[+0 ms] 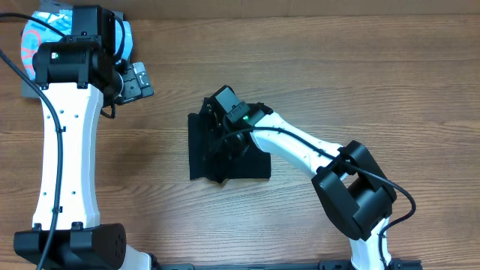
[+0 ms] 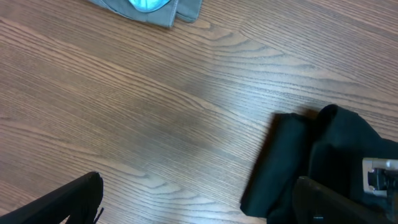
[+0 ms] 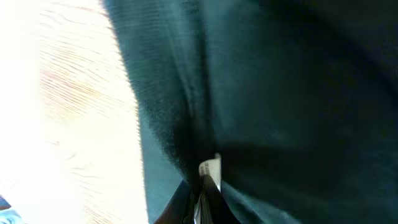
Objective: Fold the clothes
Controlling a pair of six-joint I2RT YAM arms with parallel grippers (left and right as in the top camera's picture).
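So the black T-shirt (image 1: pixel 206 154) sits bunched and partly folded in the middle of the table (image 1: pixel 360 67). The right gripper (image 3: pixel 204 180) is clamped on its fabric by the white label (image 3: pixel 210 168). The left gripper (image 1: pixel 142 81) hangs wide open over the table's far-left corner, beside a blue shirt (image 1: pixel 34 37).

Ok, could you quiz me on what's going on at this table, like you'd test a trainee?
1. True or false: the left gripper stands open, holding nothing.
2. In the overhead view, the light blue shirt lies: A top left, B bottom right, C centre.
3. Which gripper is pinching the black T-shirt?
Key: 1 true; 2 A; 3 the right gripper.
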